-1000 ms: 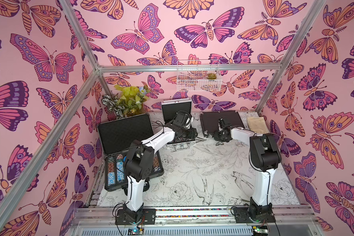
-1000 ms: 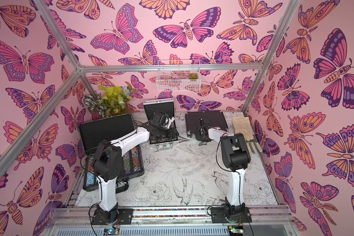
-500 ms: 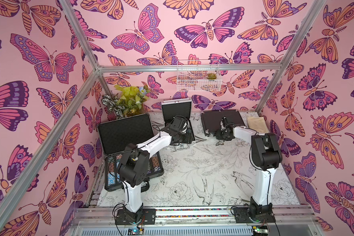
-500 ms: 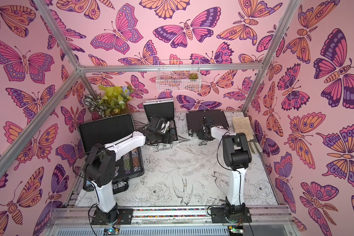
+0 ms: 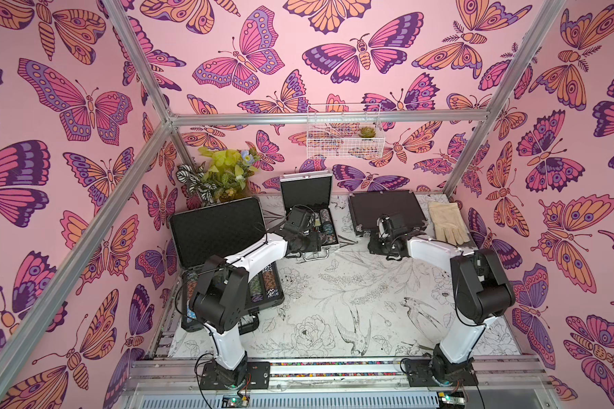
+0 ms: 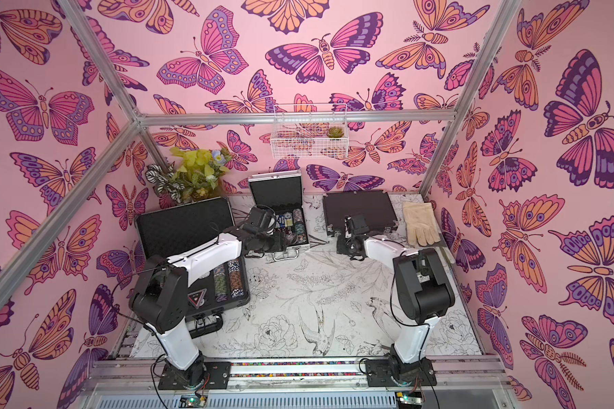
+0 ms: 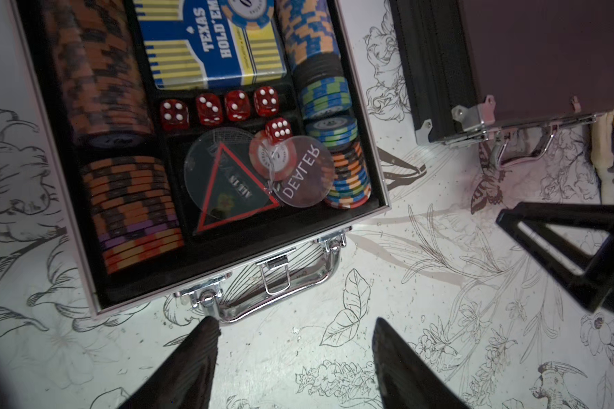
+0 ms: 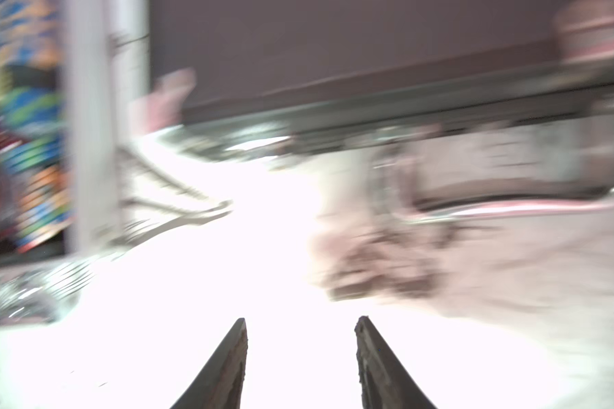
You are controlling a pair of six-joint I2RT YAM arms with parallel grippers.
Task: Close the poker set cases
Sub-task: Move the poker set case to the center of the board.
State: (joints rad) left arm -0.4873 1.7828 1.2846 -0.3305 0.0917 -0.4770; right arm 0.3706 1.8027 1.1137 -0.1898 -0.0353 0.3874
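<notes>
In both top views, the small silver case point(image 5: 305, 191) and large black case point(image 5: 217, 226) are seen open, and the medium black case point(image 5: 383, 209) is seen with its lid down. In the left wrist view, the left gripper point(image 7: 294, 320) is held spread and empty, just before the small silver case. In the blurred right wrist view, the right gripper point(image 8: 300, 318) is shown parted and empty.

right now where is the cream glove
In both top views the cream glove lies flat at the back of the table on the robot's right side, just beside the medium black case and outboard of it.

Silver case point(image 7: 227, 244) open, chips point(image 7: 128, 198), dice point(image 7: 210, 108) inside; left end effector point(image 7: 294, 320) spread, empty; black case point(image 7: 546, 53) shut.
</notes>
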